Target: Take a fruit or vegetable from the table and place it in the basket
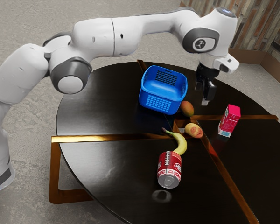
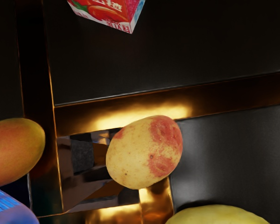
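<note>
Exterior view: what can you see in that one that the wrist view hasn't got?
The exterior view has the red can, my white arm and the floor. The wrist view's own extra is close-up detail: little dark specks on the potato. Both share that potato, the mango, the banana, the blue basket, the carton and the dark table.

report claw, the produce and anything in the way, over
Claw empty, above table. Potato, mango, banana on table, none in basket. Mango sits between potato and basket.
</note>
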